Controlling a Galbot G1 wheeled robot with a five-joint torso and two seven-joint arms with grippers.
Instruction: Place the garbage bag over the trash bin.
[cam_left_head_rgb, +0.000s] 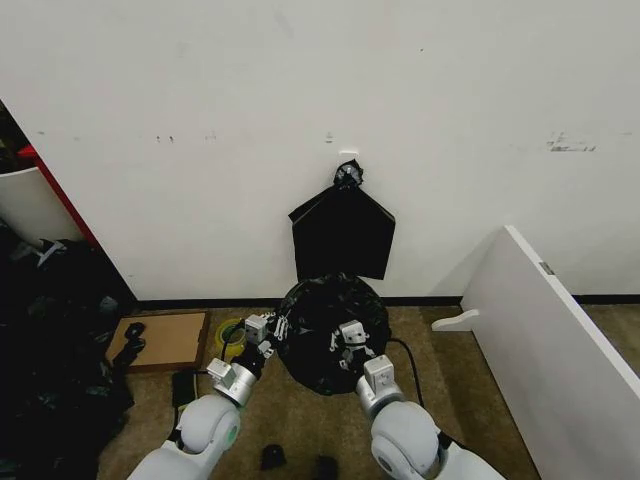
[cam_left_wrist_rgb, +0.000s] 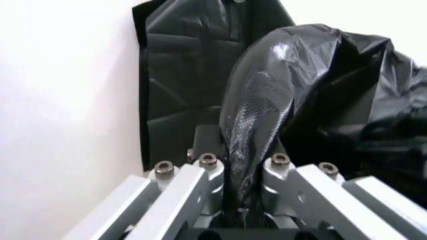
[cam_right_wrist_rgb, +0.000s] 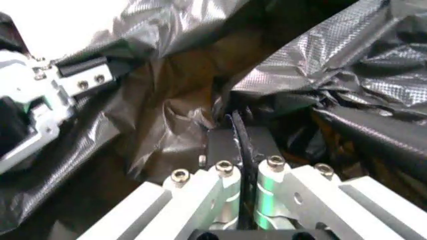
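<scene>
Both our grippers, left gripper (cam_left_head_rgb: 272, 328) and right gripper (cam_left_head_rgb: 349, 340), pinch the garbage bag (cam_left_head_rgb: 325, 330) film, one either side of it; it bulges between them, below the wall-hung black bundle (cam_left_head_rgb: 342, 236).

The garbage bag (cam_left_head_rgb: 325, 330) was a crinkly, glossy black heap by the wall. Couldn't make out the trash bin under it.

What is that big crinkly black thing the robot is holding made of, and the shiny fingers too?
The garbage bag looks like thin plastic film: glossy, wrinkled, greyish with a fine embossed texture where light hits. The left gripper and right gripper are both pinching it. Their fingers look like bare metal, probably aluminium: a silvery matte sheen with bolt heads showing.
</scene>
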